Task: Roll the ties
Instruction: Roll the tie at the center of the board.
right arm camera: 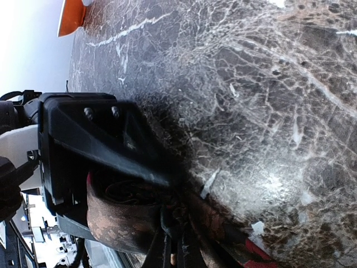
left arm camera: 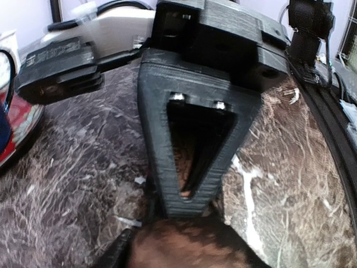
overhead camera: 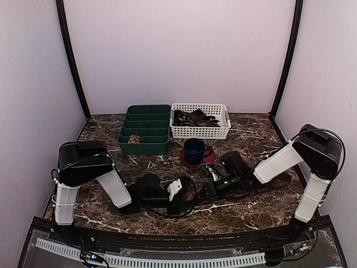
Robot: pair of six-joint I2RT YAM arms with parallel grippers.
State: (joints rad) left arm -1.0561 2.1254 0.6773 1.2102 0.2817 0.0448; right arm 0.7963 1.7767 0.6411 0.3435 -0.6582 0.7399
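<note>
A brown patterned tie (right arm camera: 120, 220) lies partly rolled on the marble table between my two grippers (overhead camera: 191, 194). In the right wrist view its coil sits between the fingers of my left gripper; my right gripper (right arm camera: 175, 212) is shut on the fabric where the loose tail runs off to the lower right. In the left wrist view the brown coil (left arm camera: 195, 245) sits between the fingers of my left gripper (left arm camera: 159, 234). Its fingers (left arm camera: 189, 167) show only in part, so I cannot see whether it grips. Both grippers meet at the table's middle front, the left (overhead camera: 178, 191) and the right (overhead camera: 208, 187).
A green divided tray (overhead camera: 145, 146) at the back holds one rolled tie (overhead camera: 134, 139). Beside it a white basket (overhead camera: 199, 133) holds several dark ties (overhead camera: 193, 118). A blue mug (overhead camera: 194, 150) on a red coaster (overhead camera: 207, 159) stands just behind the grippers. Black cables loop near the left gripper.
</note>
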